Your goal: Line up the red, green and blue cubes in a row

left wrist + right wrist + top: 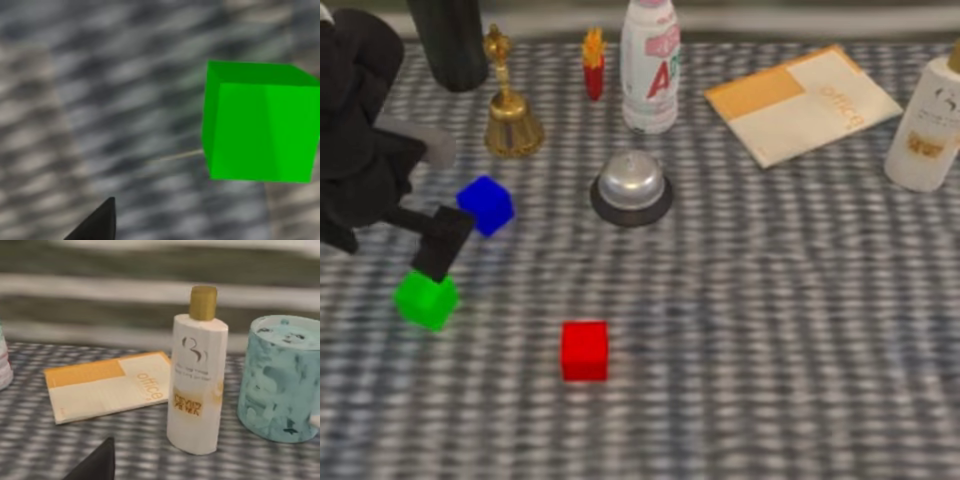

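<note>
- Green cube [427,300] sits on the grey woven tabletop [770,330] near its left side, with the left gripper [442,243] just above it; one dark finger overlaps the cube's upper edge in the top view, and whether they touch cannot be told.
- In the left wrist view the green cube [260,122] rests on the weave with a single dark fingertip [97,222] apart from it; whether the jaws are open or closed cannot be told.
- Blue cube [486,204] lies just beyond the gripper, close to the green one.
- Red cube [584,350] stands apart, toward the middle and nearer the front edge.
- Silver bell [631,186] is near the centre, the brass handbell [510,105] behind the blue cube.
- The right arm is out of the top view; its wrist view shows a white bottle [196,372], an orange booklet [107,385] and a teal mug [280,377].
</note>
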`<state>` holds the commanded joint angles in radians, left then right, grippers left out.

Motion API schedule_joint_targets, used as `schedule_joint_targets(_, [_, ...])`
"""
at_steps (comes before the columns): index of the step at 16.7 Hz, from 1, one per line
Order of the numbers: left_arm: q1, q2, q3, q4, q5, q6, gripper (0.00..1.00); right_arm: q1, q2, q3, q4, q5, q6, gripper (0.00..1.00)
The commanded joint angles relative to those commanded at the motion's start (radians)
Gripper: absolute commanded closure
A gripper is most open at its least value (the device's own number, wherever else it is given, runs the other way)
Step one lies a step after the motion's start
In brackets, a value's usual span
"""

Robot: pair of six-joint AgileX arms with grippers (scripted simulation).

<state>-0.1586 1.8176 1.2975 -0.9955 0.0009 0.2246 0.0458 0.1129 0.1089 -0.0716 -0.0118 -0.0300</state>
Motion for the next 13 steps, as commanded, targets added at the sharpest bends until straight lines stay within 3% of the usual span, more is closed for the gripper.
schedule_joint_targets(9, [-0.003,0.085,0.070,-0.044,0.000,0.010,0.00,-0.036,-0.113,-0.109,0.072,0.012,0.030,0.00])
schedule_joint_targets(13, [-0.005,0.113,0.030,0.026,0.000,0.013,0.00,-0.036,-0.113,-0.109,0.072,0.012,0.030,0.00])
